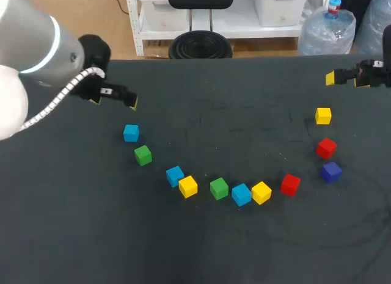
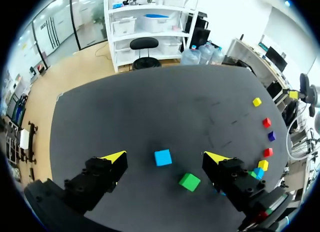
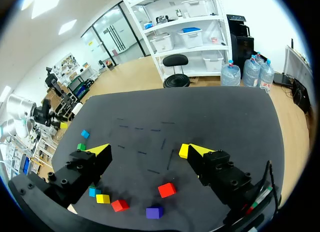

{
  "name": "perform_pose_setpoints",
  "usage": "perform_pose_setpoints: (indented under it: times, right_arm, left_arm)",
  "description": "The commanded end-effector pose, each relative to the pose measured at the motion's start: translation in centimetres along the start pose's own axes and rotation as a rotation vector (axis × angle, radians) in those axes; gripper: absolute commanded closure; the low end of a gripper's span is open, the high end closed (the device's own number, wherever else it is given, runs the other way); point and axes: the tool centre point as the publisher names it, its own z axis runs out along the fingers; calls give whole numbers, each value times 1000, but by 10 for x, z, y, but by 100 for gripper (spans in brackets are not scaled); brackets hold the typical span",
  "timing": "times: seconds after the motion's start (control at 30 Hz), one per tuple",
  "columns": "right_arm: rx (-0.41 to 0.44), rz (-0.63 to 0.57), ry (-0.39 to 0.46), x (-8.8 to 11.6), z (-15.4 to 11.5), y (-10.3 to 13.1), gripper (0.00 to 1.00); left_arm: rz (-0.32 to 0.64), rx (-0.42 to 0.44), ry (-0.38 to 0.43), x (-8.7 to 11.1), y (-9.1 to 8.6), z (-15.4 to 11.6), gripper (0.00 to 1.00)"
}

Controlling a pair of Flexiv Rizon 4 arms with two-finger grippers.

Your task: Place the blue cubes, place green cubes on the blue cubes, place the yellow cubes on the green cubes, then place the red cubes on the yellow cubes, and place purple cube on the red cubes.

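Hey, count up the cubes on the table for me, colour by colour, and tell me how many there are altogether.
blue cubes: 3
green cubes: 2
yellow cubes: 3
red cubes: 2
purple cube: 1
Total: 11

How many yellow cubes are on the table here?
3. One yellow cube sits far right, beyond a red cube; the second lies beside the other red cube; the third beside a blue cube. None seems hidden.
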Motion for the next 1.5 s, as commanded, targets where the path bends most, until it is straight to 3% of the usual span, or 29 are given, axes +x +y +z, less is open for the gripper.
perform_pose_setpoints:
  times: [0.03, 0.87, 1.5]
  right_arm:
    - [5, 1, -1, 0, 0, 1, 0]
    - [5, 1, -1, 0, 0, 1, 0]
    - [5, 1, -1, 0, 0, 1, 0]
  left_arm:
    - [-5, -139, 22, 0, -7, 6, 0]
    - [-8, -111, 128, 27, -8, 41, 0]
    - [-45, -128, 171, 30, -14, 72, 0]
